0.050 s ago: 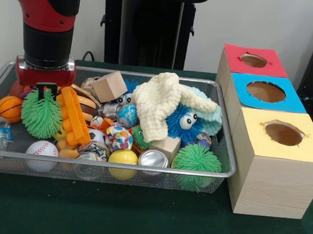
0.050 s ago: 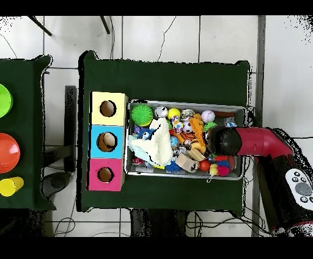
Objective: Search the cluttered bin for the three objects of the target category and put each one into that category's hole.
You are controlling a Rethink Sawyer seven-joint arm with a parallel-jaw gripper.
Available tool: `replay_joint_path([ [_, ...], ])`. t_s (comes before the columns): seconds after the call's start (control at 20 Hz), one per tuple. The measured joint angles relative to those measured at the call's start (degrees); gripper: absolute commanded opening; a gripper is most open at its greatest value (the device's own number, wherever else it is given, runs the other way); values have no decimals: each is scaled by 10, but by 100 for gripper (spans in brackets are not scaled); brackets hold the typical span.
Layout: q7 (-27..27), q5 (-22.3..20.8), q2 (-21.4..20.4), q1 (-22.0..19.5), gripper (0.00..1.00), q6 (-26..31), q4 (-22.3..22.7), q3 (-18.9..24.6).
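**Three coloured holes beside a packed wire bin**

Three wooden boxes stand in a row on the green desk (image 1: 100,215), just beside the wire mesh bin (image 1: 225,171): the yellow-topped box (image 1: 284,143) nearest the camera in the front view, the blue-topped box (image 1: 267,93) behind it, the red-topped box (image 1: 254,61) farthest back. Each top has one round hole.

The bin is crowded. A cream knitted cloth (image 1: 160,104) lies draped over a blue fuzzy toy with googly eyes (image 1: 184,122). Along the near wall sit a baseball (image 1: 41,150), a yellow ball (image 1: 123,158), a silver can (image 1: 154,158) and a green spiky ball (image 1: 196,159). A mini basketball (image 1: 9,108) rests at the bin's end under the arm, with a second green spiky ball (image 1: 41,113) and an orange plastic toy (image 1: 74,113) just beside it. A wooden block (image 1: 109,86) lies tilted toward the back.

The red and black arm comes down over that end of the bin, and the end effector (image 1: 46,89) sits right above the second green spiky ball. I cannot make out its tips among the toys, so I cannot tell whether it is clenched or released.
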Motion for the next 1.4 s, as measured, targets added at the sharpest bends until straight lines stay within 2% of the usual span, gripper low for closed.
replay_joint_path([
  [1.2,0,4,-10,-1,0,4,0,2],
  [1.35,0,12,-18,-4,0,22,0,7],
  [1.4,0,22,-28,-7,0,48,-1,11],
])
